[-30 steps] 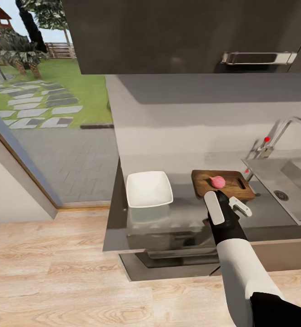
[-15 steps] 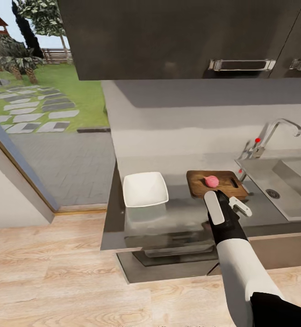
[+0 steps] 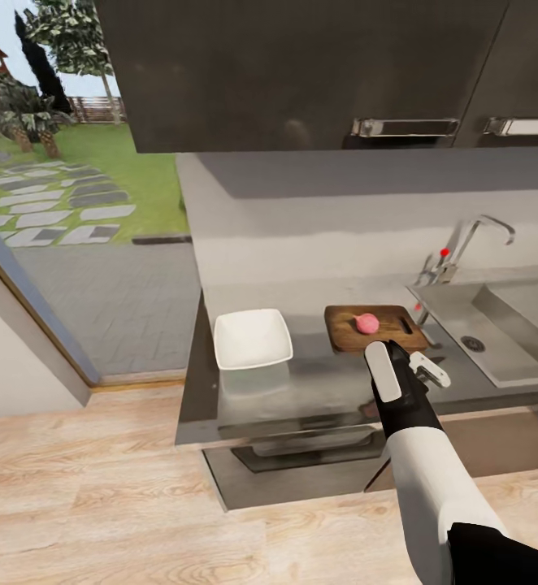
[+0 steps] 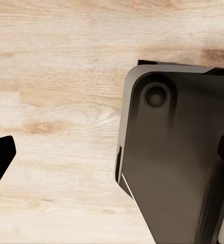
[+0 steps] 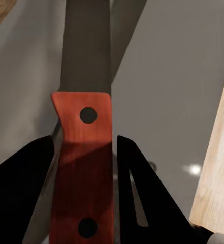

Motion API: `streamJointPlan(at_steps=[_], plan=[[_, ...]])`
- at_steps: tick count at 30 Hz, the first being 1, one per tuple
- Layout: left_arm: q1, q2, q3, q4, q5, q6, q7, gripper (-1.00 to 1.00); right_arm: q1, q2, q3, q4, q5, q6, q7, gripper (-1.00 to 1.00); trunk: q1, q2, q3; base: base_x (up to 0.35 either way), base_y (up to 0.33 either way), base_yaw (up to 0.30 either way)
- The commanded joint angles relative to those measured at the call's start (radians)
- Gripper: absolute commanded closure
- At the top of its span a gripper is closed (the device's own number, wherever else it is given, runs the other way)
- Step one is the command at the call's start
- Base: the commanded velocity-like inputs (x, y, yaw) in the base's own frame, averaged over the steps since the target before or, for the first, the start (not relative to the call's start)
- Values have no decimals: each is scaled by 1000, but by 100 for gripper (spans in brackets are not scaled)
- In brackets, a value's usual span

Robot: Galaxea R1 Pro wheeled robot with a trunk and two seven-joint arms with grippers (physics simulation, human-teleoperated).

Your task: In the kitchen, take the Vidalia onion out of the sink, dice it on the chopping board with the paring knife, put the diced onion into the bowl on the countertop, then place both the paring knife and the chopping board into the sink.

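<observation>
While the right hand point(image 5: 84, 168) clamps the red-handled knife point(image 5: 84, 168) between its dark fingers point(image 5: 20, 183), the round pink onion point(image 3: 366, 323) sits on the grained brown board point(image 3: 342, 333) just beyond it on the glossy grey bench point(image 3: 318, 382). A square white bowl point(image 3: 252, 338) rests left of the board; the steel sink point(image 3: 496, 341) lies right. The left hand's grip cannot be judged.

Glossy grey countertop point(image 3: 318, 390), wood-grain chopping board point(image 3: 375, 328)
</observation>
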Motion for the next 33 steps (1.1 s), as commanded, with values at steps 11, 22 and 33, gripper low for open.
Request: streamJointPlan(at_steps=[11,22,33], plan=[[0,2,-7,0,11,-3,9,-100,-1,1,0,-14,-3,10,-3,100,1,-2,16,0,0,-9],[0,2,-7,0,11,-3,9,-100,-1,2,5,-16,-2,8,3,100,1,-2,34,0,0,0],[0,2,-6,-1,11,-3,9,-100,-1,4,39,-43,2,7,5,100,1,-2,51,0,0,0]])
